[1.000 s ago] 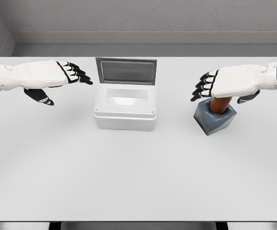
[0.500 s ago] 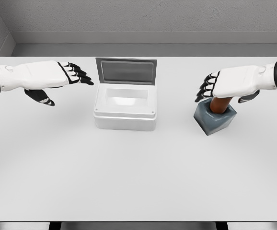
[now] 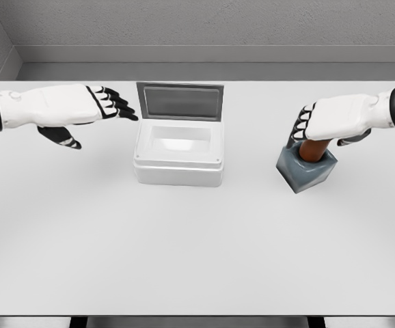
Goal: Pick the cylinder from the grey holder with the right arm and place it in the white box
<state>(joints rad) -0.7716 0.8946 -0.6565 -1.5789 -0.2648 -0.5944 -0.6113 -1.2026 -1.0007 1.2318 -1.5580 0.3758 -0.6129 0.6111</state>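
Observation:
A brown cylinder stands tilted in the grey holder on the right of the table. My right hand hovers over the cylinder's top and hides it; its black-tipped fingers curl downward on the left side of the cylinder, and I cannot see whether they grip it. The white box sits at the table's middle with its lid standing open behind it. My left hand floats to the left of the box, fingers extended toward the lid and holding nothing.
The white table stretches toward me with its front edge at the bottom of the view. A grey wall runs behind the table's far edge.
My right hand has shifted to the right and its fingers have curled down closer to the cylinder. My left hand has drifted a little right toward the box lid.

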